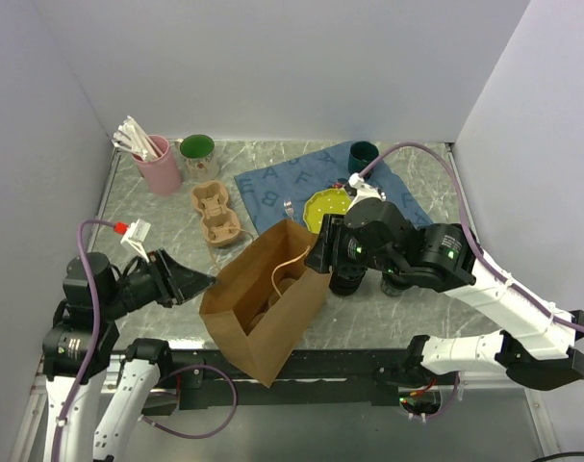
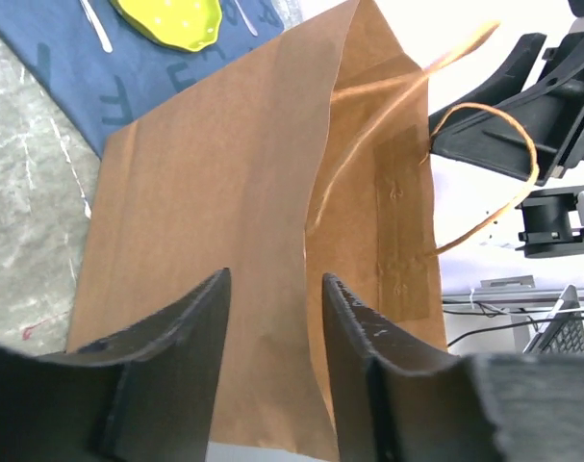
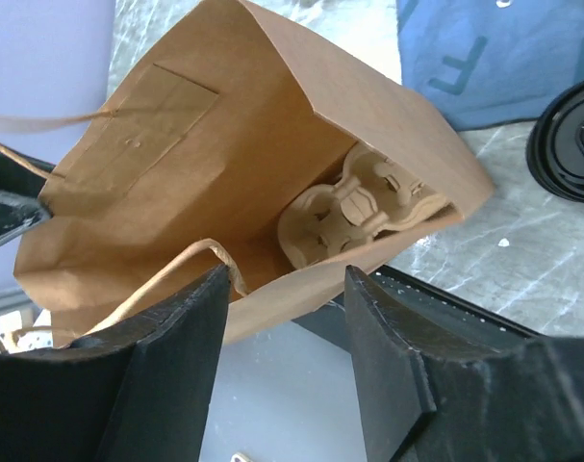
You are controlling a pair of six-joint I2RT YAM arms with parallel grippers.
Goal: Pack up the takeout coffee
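Observation:
A brown paper bag (image 1: 263,303) stands open mid-table. A tan cup carrier (image 3: 359,207) lies inside it. Two black cups (image 1: 347,282) (image 1: 395,283) stand right of the bag, mostly hidden under my right arm; one black lid (image 3: 571,140) shows in the right wrist view. My right gripper (image 1: 320,252) (image 3: 287,279) is open over the bag's right rim, next to a paper handle. My left gripper (image 1: 200,282) (image 2: 275,279) is open at the bag's (image 2: 224,192) left side, with the bag's top rim seen between the jaws.
A second tan carrier (image 1: 215,214) lies behind the bag. A blue cloth (image 1: 282,183) with a yellow-green plate (image 1: 327,205) and a dark green mug (image 1: 363,154) is at the back right. A pink cup of white utensils (image 1: 157,164) and a green-lined mug (image 1: 197,149) stand back left.

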